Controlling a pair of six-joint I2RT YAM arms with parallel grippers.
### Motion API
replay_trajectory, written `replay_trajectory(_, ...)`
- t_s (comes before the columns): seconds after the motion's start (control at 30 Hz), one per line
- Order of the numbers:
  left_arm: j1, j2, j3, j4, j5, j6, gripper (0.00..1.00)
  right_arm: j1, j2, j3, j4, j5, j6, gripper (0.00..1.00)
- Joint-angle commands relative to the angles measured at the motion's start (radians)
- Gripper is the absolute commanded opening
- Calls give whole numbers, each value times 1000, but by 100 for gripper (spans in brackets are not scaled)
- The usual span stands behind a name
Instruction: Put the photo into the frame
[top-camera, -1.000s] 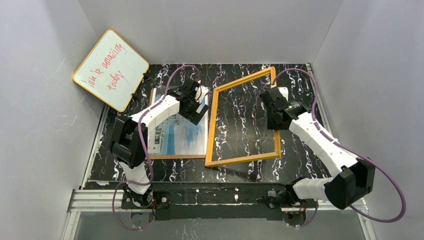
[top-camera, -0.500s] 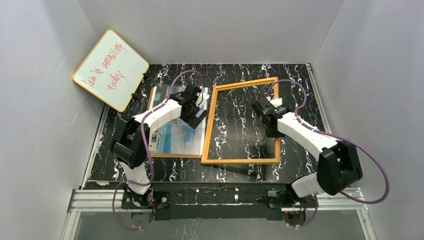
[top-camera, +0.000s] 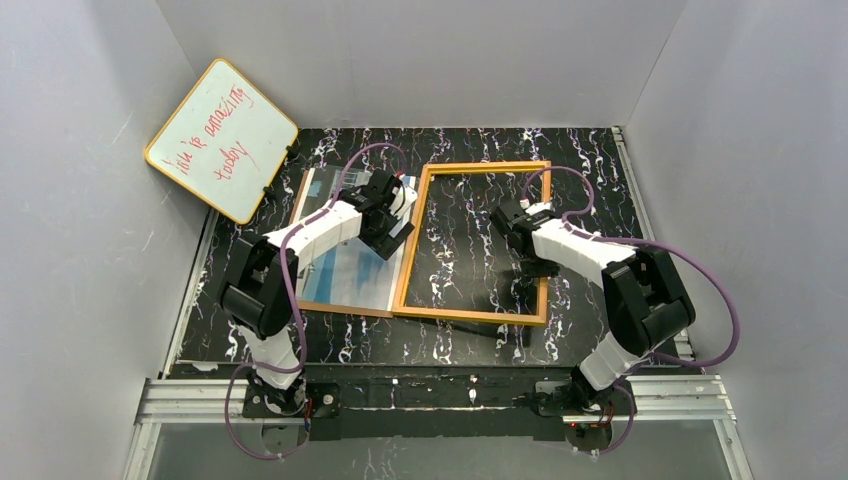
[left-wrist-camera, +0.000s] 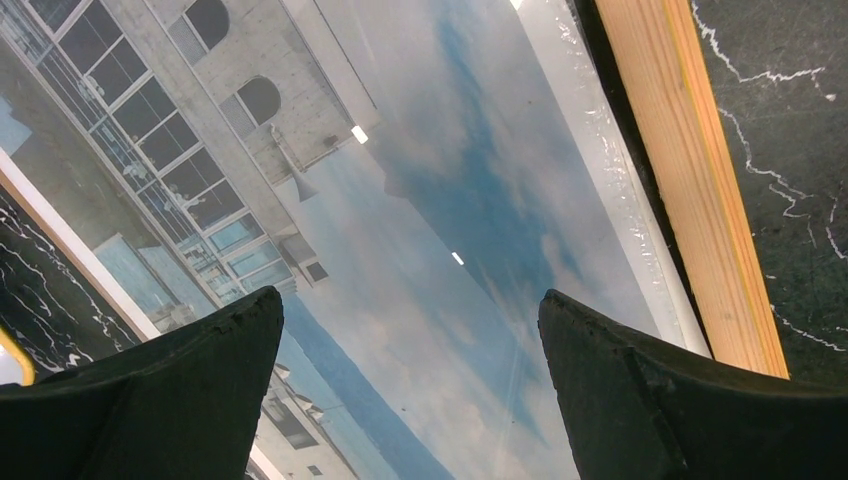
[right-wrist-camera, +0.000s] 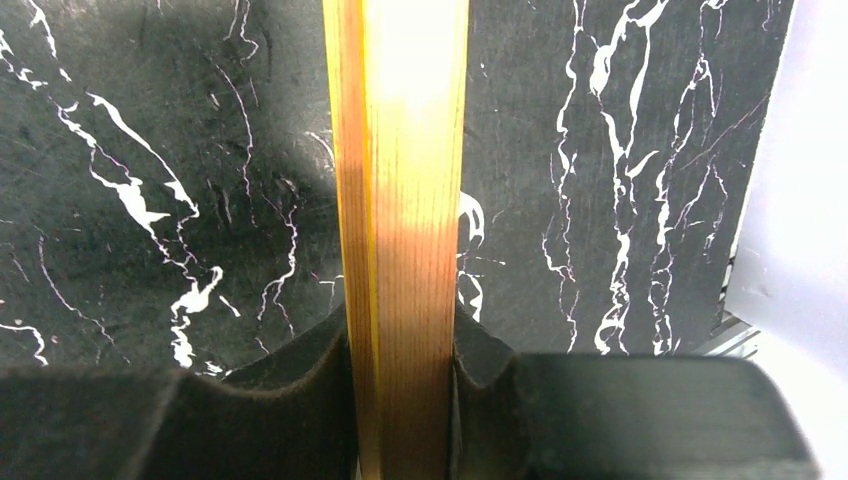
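Two arms in play, only the right one carries anything. The right gripper (top-camera: 533, 262) pinches the right rail of the frame (top-camera: 470, 316); the right wrist view shows the wood rail (right-wrist-camera: 405, 200) clamped between the gripper's pads (right-wrist-camera: 405, 340). The left gripper (top-camera: 388, 232) is spread wide and holds nothing. It hovers over the photo (top-camera: 350, 275), with sky and building print filling the gap between its fingers (left-wrist-camera: 410, 310).

Change over the last second: the frame has swung from a skewed pose to nearly square with the surface (top-camera: 600, 180) and slid left. Its left rail (left-wrist-camera: 690, 180) now sits just beside the photo's (left-wrist-camera: 420, 220) right edge; can't tell if they touch or overlap. For the task that looks like frame and photo being brought together, with insertion not yet done.

The frame opening holds nothing: only the black marbled surface shows inside it. The photo lies face up outside the frame, left of it, on a brown backing board (top-camera: 340, 309) whose edge pokes out at the near side. A whiteboard (top-camera: 222, 140) with red writing leans at back left, uninvolved.
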Motion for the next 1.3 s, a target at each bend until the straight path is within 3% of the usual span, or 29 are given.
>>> replay_trajectory(0.0,-6,-76,-32,-12,-29,24,98,-1,1,22,13,85,48,29)
replay_trajectory(0.17,-6,-85,-58,-10,-33,37,98,-3,20,6,52,66,57,33)
replay_trajectory(0.33,-12,-73,-74,19,-71,33,98,-2,-2,-10,94,-6,22,50)
replay_trajectory(0.67,-15,-32,-73,36,-85,32,98,-2,-45,67,61,-40,30,54)
replay_trajectory(0.9,30,-74,43,-110,-47,5,98,29,-110,181,251,-416,97,75)
replay_trajectory(1.07,150,-146,101,-232,18,18,98,148,68,345,325,-482,141,83)
replay_trajectory(1.27,371,-226,0,-247,6,128,98,262,376,623,267,-427,132,84)
